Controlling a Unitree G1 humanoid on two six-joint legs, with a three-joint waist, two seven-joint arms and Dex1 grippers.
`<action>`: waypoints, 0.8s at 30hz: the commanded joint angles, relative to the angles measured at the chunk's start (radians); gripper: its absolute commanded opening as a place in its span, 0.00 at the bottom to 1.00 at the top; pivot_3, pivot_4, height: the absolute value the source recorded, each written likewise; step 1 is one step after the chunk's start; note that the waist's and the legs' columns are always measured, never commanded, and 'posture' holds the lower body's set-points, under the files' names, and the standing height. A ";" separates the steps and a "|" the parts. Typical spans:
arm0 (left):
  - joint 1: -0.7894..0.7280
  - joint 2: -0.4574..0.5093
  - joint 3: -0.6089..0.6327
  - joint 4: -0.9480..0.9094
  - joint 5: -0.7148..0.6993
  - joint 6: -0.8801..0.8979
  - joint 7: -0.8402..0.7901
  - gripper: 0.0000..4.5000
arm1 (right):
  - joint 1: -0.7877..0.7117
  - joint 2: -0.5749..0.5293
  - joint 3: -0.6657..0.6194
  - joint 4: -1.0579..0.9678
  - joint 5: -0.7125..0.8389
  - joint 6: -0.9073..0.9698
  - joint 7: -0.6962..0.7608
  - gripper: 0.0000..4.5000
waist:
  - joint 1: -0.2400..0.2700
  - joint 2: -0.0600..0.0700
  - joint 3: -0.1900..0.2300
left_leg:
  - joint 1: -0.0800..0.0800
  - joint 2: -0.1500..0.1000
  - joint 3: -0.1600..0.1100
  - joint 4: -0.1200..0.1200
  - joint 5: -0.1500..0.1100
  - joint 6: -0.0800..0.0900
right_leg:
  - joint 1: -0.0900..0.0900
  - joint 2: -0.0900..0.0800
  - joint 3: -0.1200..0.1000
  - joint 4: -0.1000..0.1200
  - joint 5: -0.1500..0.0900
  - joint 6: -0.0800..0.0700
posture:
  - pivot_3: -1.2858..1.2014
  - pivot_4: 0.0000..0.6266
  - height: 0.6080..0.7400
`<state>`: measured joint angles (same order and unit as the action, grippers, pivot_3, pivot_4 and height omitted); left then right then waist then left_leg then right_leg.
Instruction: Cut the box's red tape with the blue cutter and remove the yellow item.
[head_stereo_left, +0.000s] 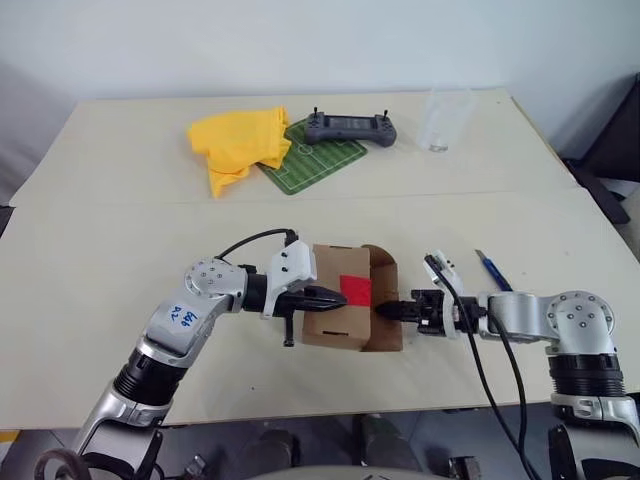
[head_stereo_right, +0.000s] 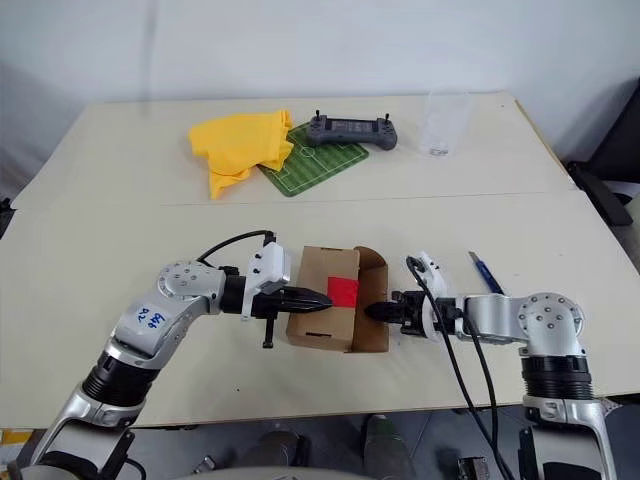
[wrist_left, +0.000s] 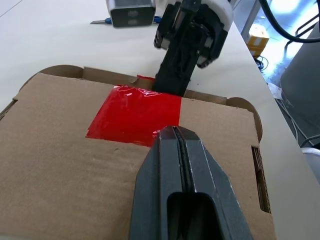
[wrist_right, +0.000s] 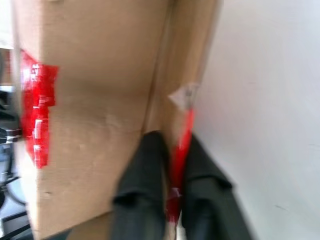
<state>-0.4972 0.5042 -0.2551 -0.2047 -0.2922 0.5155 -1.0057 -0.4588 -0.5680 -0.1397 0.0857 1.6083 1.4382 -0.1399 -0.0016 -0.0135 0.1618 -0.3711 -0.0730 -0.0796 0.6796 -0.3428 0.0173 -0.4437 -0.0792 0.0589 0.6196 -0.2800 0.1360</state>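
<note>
The box (head_stereo_left: 335, 295) sat near the front edge of the worktop (head_stereo_left: 120, 230), between my two arms, with its right-hand flap (head_stereo_left: 384, 300) swung open. The red tape (head_stereo_left: 355, 289) lay on its upper face toward that open side, and a strip of it ran over the flap's edge. The blue cutter (head_stereo_left: 492, 271) lay on the worktop just behind my right arm, apart from the box.

Blue handwriting showed on a white label on my left forearm (head_stereo_left: 180, 318), but I could not read it.

My left gripper (head_stereo_left: 335, 295) was fully closed, empty, its tips resting on the box's top at the near edge of the red tape. That arm reached in from the left, gripper pointing to the right and slightly down. My right gripper (head_stereo_left: 385, 311) was pinched shut on the taped edge of the open flap, with red tape between its fingers (wrist_right: 145, 175). That arm came in from the right, forearm roughly level, gripper pointing left at the box.

At the back of the worktop lay a yellow cloth (head_stereo_left: 238, 145), a green mat (head_stereo_left: 315, 160) with white lines carrying a grey controller (head_stereo_left: 350, 128), and a clear cup (head_stereo_left: 446, 118).
</note>
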 joint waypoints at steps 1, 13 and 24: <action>0.001 -0.008 -0.012 0.022 0.006 -0.018 0.001 0.00 | -0.001 -0.008 0.004 -0.024 -0.022 -0.007 0.018 0.01 | 0.000 0.000 0.000 | 0.000 0.000 0.000 0.000 0.000 0.000 | 0.000 0.000 0.000 0.000 0.000 0.000 | 0.52 0.24 1.00; -0.019 -0.110 -0.036 0.133 0.040 -0.112 0.045 0.00 | -0.091 -0.275 -0.024 -0.091 0.049 0.056 0.019 0.01 | 0.032 0.001 0.001 | -0.002 -0.001 -0.001 0.001 0.000 0.001 | 0.000 -0.001 -0.001 -0.003 0.000 0.000 | 0.52 0.24 1.00; -0.065 -0.335 -0.097 0.318 0.073 -0.245 0.108 0.00 | -0.372 -0.605 0.134 -0.091 0.119 0.167 0.043 0.01 | 0.038 0.002 0.002 | -0.007 -0.001 -0.003 0.000 -0.002 0.002 | -0.001 -0.001 -0.002 -0.012 0.001 0.001 | 0.52 0.24 1.00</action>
<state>-0.5624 0.1883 -0.3077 0.0795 -0.2498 0.2759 -0.9090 -0.7906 -1.1424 0.0012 0.0189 1.6880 1.6017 -0.1213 0.0361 -0.0111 0.1634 -0.3787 -0.0735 -0.0827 0.6799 -0.3447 0.0200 -0.4445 -0.0807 0.0569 0.6073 -0.2794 0.1371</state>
